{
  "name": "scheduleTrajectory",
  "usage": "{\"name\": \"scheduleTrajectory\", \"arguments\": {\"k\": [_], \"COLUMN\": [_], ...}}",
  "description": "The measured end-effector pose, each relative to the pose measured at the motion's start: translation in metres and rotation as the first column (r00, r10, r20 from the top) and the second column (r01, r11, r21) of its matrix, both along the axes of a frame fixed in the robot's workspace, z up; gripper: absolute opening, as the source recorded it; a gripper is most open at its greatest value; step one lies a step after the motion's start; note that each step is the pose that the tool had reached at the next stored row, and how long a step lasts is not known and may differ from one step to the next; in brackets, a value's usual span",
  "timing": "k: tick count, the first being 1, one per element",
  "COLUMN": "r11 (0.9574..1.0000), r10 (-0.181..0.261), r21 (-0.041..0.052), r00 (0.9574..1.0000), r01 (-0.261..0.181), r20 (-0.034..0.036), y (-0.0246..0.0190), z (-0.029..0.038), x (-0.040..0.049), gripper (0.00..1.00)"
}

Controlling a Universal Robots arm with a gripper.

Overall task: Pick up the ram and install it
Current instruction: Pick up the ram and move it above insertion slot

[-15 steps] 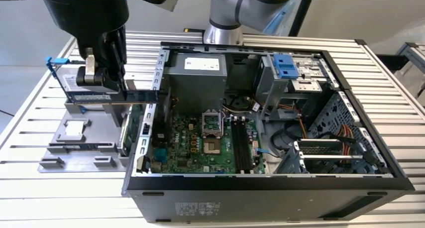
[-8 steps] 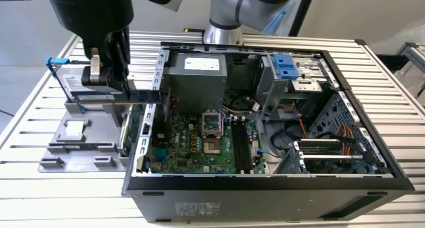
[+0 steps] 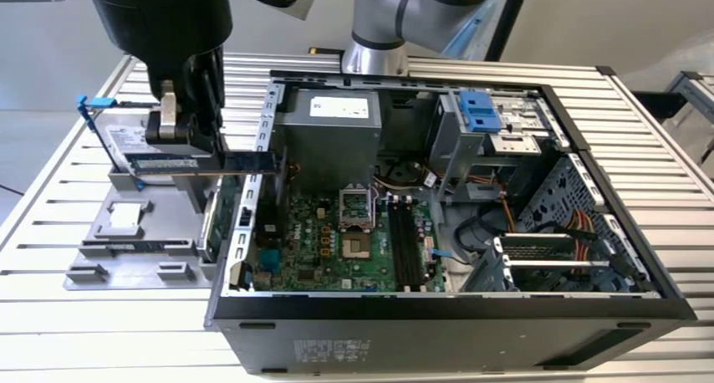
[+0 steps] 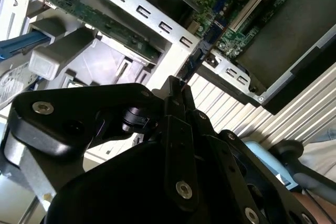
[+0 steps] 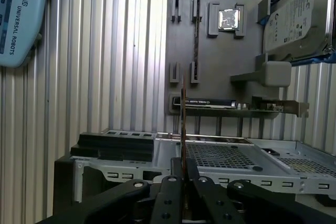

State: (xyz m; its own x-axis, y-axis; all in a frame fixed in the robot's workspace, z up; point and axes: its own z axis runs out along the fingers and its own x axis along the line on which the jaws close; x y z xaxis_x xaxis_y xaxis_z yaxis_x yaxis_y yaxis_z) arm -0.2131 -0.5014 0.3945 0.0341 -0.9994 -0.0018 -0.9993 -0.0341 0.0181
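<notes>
My gripper is shut on the ram, a long narrow dark stick with a pale label. It holds the stick level in the air, above the grey parts fixture on the exterior view's left. One end of the stick reaches the open computer case's side wall. In the first wrist view the ram shows edge-on as a thin line rising from the closed fingers. In the second wrist view its edge points toward the case. The motherboard's black memory slots lie inside the case.
The fixture holds a silver hard drive in blue rails, a processor and a green expansion card. The case holds a power supply, a drive cage and orange cables. A teach pendant lies on the slatted table.
</notes>
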Motion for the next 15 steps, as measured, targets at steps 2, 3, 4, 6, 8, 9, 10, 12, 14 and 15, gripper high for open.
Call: {"name": "scheduleTrajectory", "arguments": {"k": [2, 3, 4, 6, 8, 9, 10, 12, 14, 15], "r11": [1.0000, 1.0000, 1.0000, 1.0000, 1.0000, 1.0000, 1.0000, 1.0000, 1.0000, 1.0000], "r10": [0.000, 0.000, 0.000, 0.000, 0.000, 0.000, 0.000, 0.000, 0.000, 0.000], "r21": [0.0000, 0.0000, 0.0000, 0.0001, 0.0000, 0.0000, 0.0000, 0.0000, 0.0000, 0.0000], "r00": [1.0000, 1.0000, 1.0000, 1.0000, 1.0000, 1.0000, 1.0000, 1.0000, 1.0000, 1.0000], "r01": [0.000, 0.000, 0.000, 0.000, 0.000, 0.000, 0.000, 0.000, 0.000, 0.000], "r20": [0.0000, 0.0000, 0.0000, 0.0001, 0.0000, 0.0000, 0.0000, 0.0000, 0.0000, 0.0000], "y": [0.0000, 0.0000, 0.0001, 0.0001, 0.0001, 0.0001, 0.0001, 0.0002, 0.0002, 0.0002], "z": [0.0000, 0.0000, 0.0000, -0.0001, 0.0000, 0.0000, 0.0000, 0.0000, 0.0000, 0.0000], "x": [0.0012, 0.0018, 0.0025, 0.0036, 0.0048, 0.0055, 0.0061, 0.0073, 0.0086, 0.0092], "gripper": [0.00, 0.00, 0.00, 0.00, 0.00, 0.00, 0.00, 0.00, 0.00, 0.00]}}
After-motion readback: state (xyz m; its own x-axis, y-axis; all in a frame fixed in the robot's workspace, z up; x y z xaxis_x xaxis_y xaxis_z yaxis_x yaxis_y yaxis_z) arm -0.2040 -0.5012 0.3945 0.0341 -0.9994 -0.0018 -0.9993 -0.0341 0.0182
